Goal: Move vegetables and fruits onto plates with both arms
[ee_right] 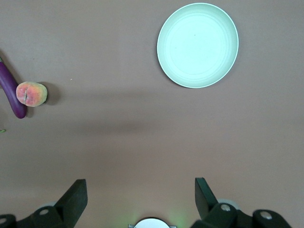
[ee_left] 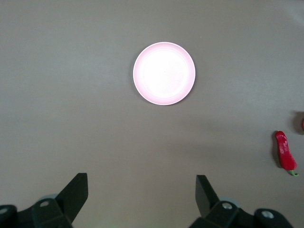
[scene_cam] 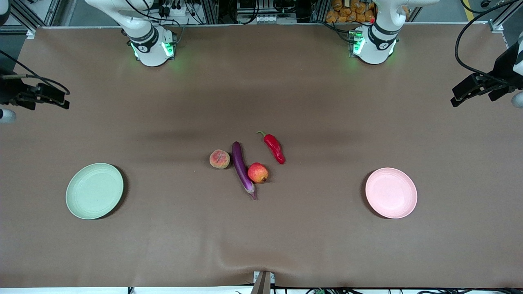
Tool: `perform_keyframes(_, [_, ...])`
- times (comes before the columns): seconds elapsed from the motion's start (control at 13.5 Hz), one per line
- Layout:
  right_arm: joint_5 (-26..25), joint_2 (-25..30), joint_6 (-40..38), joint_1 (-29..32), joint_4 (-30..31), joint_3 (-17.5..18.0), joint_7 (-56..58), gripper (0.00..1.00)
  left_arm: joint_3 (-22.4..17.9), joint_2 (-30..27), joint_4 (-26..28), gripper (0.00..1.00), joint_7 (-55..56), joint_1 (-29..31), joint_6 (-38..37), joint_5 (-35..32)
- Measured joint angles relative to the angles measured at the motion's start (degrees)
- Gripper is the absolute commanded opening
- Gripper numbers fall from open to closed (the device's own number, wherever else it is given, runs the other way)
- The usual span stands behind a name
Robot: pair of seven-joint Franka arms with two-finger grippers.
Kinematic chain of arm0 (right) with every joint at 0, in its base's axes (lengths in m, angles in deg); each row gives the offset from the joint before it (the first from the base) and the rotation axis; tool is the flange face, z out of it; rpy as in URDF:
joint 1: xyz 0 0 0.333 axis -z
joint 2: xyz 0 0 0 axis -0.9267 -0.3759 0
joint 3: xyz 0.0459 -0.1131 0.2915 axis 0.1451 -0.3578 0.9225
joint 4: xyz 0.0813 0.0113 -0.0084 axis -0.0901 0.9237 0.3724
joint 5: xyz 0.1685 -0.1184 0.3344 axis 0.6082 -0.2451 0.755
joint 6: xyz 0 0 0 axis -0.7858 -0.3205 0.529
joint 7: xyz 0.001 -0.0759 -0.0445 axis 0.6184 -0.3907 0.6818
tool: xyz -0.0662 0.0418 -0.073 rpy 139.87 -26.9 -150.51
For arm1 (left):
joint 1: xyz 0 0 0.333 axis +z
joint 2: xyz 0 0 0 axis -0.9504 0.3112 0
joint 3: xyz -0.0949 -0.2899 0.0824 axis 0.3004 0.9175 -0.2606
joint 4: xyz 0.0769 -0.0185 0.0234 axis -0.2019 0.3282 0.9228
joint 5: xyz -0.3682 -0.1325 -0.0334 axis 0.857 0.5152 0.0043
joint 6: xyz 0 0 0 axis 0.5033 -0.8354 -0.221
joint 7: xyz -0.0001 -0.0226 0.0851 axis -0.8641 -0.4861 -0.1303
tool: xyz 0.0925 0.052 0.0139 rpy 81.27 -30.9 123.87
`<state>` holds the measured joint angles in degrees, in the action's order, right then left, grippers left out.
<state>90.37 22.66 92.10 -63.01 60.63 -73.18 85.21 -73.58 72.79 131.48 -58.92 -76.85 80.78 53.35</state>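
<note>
Eggplant (scene_cam: 242,167) between peach (scene_cam: 220,159) and pomegranate (scene_cam: 258,172), no legible writing

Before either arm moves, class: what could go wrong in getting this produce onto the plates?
1. The eggplant lies packed between the peach and pomegranate; open fingers closing on one may knock another rolling.
2. Left gripper and right gripper must both reach that one central cluster, so they could collide.
3. The chili is thin and may slip.

Glossy eggplant (scene_cam: 242,166); matte plates (both) (scene_cam: 94,190).
</note>
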Motion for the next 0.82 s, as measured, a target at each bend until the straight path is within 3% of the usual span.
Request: perform_keyframes(0.82, [0.0,1.0,-0.38,-0.68,0.0,-0.51,-0.13,1.0,0.23,0.01,-0.3,1.0,-0.2,-0.08,-1.29,0.0])
